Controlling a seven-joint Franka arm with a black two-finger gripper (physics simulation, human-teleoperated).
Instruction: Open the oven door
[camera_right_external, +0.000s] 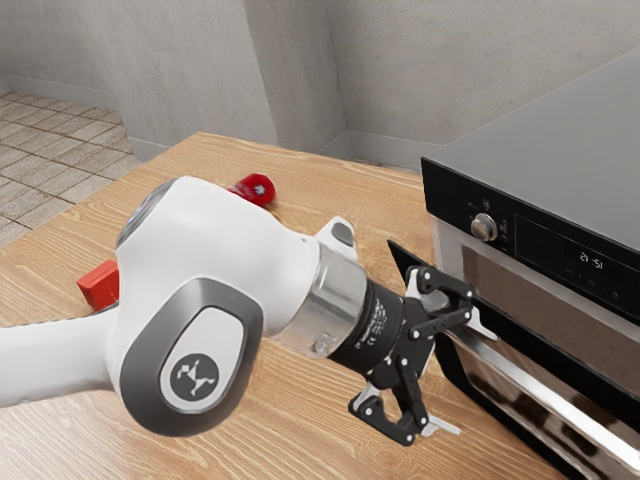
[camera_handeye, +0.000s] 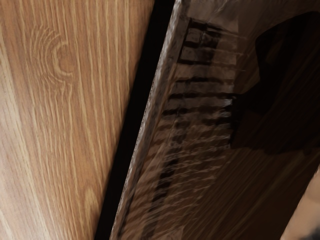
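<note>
Nearest, my white arm (camera_right_external: 205, 270) is holding its gripper (camera_right_external: 475, 383) spread beside the oven door (camera_right_external: 555, 365) — hanging partly open, needing further lowering.

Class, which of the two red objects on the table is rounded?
The can-like one, nearer the oven; its rounded end sets it apart from the flat-sided block.

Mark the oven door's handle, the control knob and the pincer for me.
Handle (camera_right_external: 550, 394): exterior view, along the visible silver bar.
Control knob (camera_right_external: 485, 228): exterior view, its round face.
Pincer (camera_right_external: 467, 376): exterior view, midway between its parted fingertips.
</note>
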